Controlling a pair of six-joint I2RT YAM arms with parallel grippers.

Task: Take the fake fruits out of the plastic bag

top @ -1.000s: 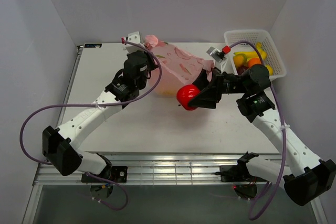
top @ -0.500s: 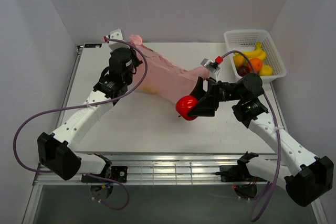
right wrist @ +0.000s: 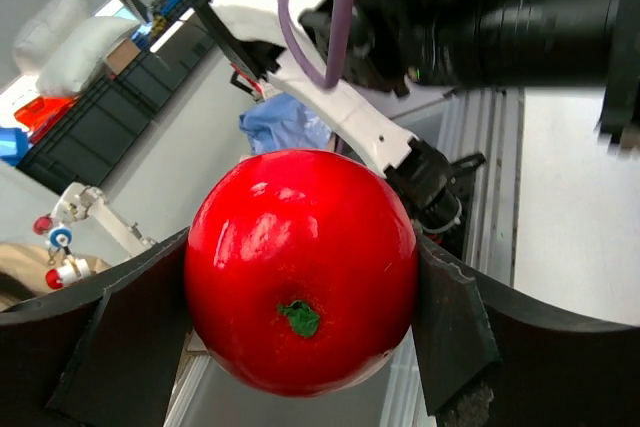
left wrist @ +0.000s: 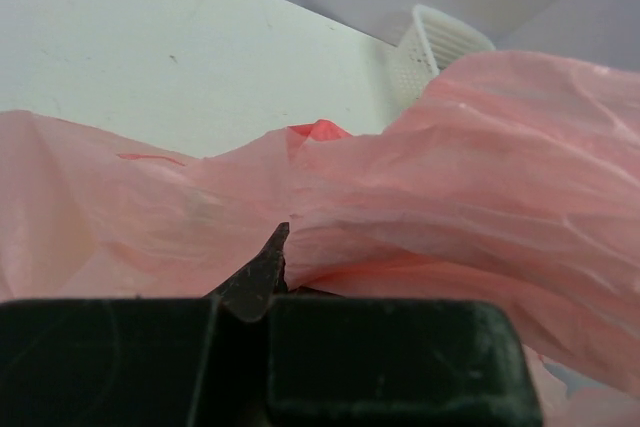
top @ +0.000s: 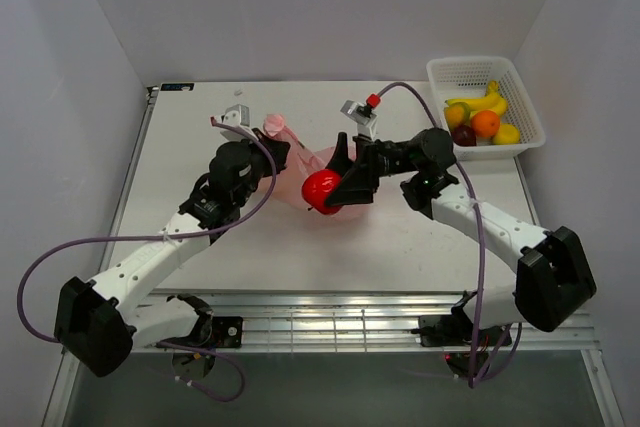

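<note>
My right gripper (top: 330, 190) is shut on a glossy red fake apple (top: 322, 190), held above the table's middle; in the right wrist view the apple (right wrist: 302, 269) sits between both fingers (right wrist: 452, 322). The pink plastic bag (top: 296, 152) is bunched small between the two grippers. My left gripper (top: 268, 150) is shut on a fold of the bag, and pink film (left wrist: 480, 177) fills the left wrist view around the one fingertip (left wrist: 262, 272) that shows. Orange, yellow and dark fruits (top: 484, 123) lie in the basket.
A white lattice basket (top: 528, 99) stands at the back right corner with a yellow banana bunch (top: 483, 102) in it. It also shows in the left wrist view (left wrist: 432, 47). White walls close in the table on three sides.
Both grippers moved toward the table's middle. The right gripper carried the apple left and down. The bag went from stretched out to crumpled small between them.
</note>
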